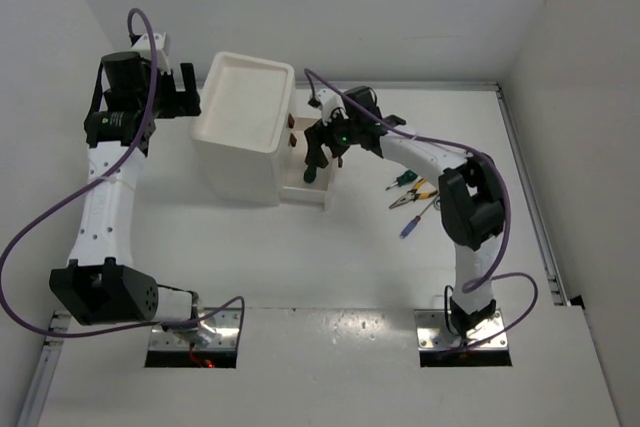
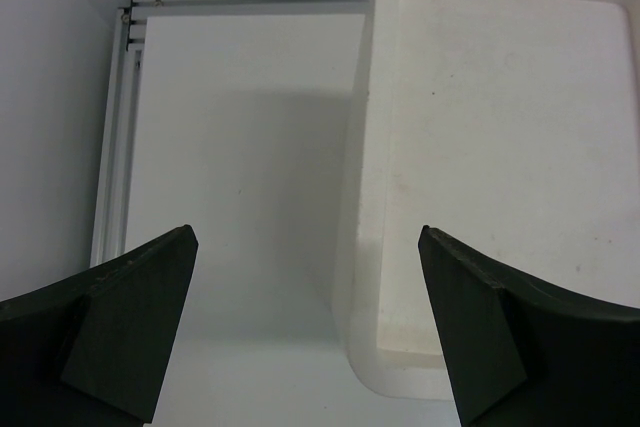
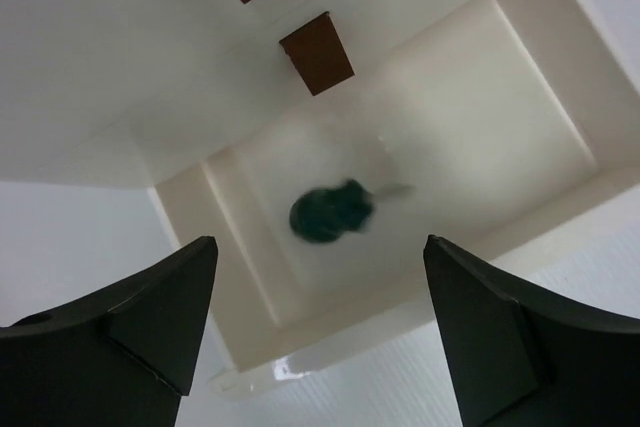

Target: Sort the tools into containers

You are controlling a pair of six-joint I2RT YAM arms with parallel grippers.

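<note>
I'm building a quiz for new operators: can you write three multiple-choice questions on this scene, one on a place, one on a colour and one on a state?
1. The green object is:
A. in the left gripper
B. in the open drawer
C. in the right gripper

2. The knobs are:
A. brown
B. blue
C. yellow

3. The left gripper is:
A. shut on something
B. shut, empty
C. open, empty

Answers:
1. B: the right wrist view shows it, blurred, inside the drawer below the spread fingers.
2. A: two brown knobs show above the drawer.
3. C: the left wrist view shows its fingers wide apart with nothing between them.
</note>
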